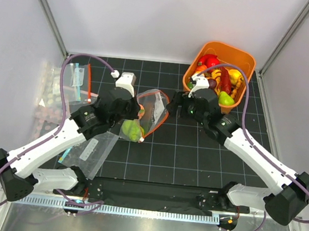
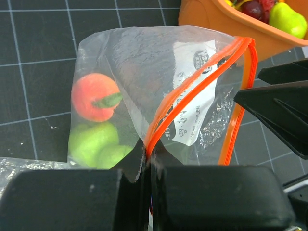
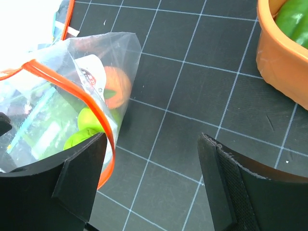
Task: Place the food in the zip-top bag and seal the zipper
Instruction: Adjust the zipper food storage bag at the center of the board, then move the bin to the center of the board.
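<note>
Left fingers (image 2: 72, 202) clenched, seemingly on zipper (image 2: 192, 91) of zip-top bag (image 2: 139, 62); right fingers (image 3: 77, 178) spread, empty, beside it. Risk: single pinch slips, mouth sags, food (image 2: 94, 96) rolls out.

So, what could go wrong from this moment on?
1. The left gripper pinches the zipper at one spot only; the floppy zip-top bag might slip out or sag shut.
2. The right gripper is open and empty, one finger close to the bag's edge; it could snag the bag.
3. More food lies in the orange basket; dropped pieces may miss the narrow mouth.
</note>
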`<state>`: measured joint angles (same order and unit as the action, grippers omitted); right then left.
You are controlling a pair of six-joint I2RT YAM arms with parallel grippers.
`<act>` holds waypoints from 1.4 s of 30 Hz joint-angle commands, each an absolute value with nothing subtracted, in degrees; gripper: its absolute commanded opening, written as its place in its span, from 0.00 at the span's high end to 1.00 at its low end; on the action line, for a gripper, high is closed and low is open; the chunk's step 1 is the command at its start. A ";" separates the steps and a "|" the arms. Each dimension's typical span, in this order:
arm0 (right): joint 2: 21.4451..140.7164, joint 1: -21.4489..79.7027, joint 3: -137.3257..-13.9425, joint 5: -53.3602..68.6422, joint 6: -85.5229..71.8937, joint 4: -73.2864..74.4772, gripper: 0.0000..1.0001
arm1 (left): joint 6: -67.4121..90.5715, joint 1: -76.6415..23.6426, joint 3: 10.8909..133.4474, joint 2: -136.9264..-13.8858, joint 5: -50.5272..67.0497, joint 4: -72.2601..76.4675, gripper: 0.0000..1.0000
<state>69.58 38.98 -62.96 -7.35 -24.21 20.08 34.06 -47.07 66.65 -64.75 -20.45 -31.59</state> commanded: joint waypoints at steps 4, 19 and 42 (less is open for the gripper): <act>69.96 38.94 -63.11 -6.15 -24.26 14.86 0.17 | 33.31 -47.02 67.24 -64.95 -26.97 -29.88 1.00; 75.31 29.29 -70.22 -23.28 -22.59 13.80 0.11 | 32.96 -46.84 65.66 -65.75 -29.88 -27.86 1.00; 80.73 24.70 -66.29 -25.76 -45.88 34.47 0.08 | 33.13 -46.85 62.93 -62.31 -29.27 -25.05 1.00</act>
<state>89.06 23.40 -72.49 -26.35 -37.76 30.46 33.78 -47.07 62.83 -63.90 -28.67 -28.45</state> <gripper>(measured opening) 0.923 0.011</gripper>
